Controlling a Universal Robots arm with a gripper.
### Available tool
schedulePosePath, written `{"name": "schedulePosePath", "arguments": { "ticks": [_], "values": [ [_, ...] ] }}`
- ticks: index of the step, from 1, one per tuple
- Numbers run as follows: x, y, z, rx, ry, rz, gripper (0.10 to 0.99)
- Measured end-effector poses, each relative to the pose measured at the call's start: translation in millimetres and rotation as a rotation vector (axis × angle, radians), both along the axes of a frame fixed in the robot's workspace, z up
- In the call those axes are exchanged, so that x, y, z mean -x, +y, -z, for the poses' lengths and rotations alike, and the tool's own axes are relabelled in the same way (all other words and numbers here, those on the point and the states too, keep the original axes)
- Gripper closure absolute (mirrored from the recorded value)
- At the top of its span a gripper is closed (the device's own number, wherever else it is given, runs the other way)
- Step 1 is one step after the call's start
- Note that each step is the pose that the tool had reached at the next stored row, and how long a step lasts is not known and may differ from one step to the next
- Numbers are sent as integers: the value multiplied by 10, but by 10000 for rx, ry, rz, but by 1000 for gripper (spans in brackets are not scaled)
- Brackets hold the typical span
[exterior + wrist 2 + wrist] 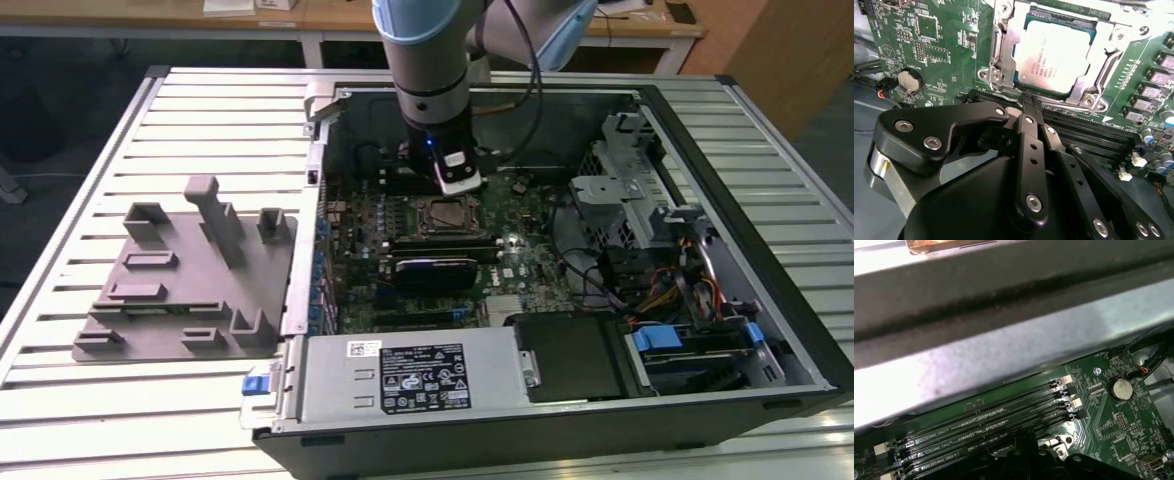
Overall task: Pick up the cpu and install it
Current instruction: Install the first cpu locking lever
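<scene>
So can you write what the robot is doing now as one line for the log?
cpu: seated in motherboard socket | gripper: shut, empty, beside socket over memory slots | fixture plate: outside case

Print is seen on the cpu [1053, 55], the board [929, 45] and the white-and-black labels [424, 378]; little is legible.

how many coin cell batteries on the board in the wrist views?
1. The coin cell battery sits on the green motherboard to one side of the socket holding the cpu; the first wrist view shows the same cell past the memory slots. Others may be hidden.
</scene>
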State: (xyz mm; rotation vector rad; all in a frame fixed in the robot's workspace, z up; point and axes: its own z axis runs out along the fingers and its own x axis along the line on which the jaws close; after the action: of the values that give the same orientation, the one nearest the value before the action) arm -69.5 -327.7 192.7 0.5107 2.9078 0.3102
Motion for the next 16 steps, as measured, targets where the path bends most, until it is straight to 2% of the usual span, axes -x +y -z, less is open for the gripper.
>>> {"name": "schedulePosePath", "arguments": {
  "ticks": [5, 9, 16],
  "values": [
    [-1, 0, 20, 47, -2, 3, 980],
    [0, 1, 22, -12, -2, 5, 980],
    [-1, 1, -87, -16, -4, 4, 980]
  ]
}}
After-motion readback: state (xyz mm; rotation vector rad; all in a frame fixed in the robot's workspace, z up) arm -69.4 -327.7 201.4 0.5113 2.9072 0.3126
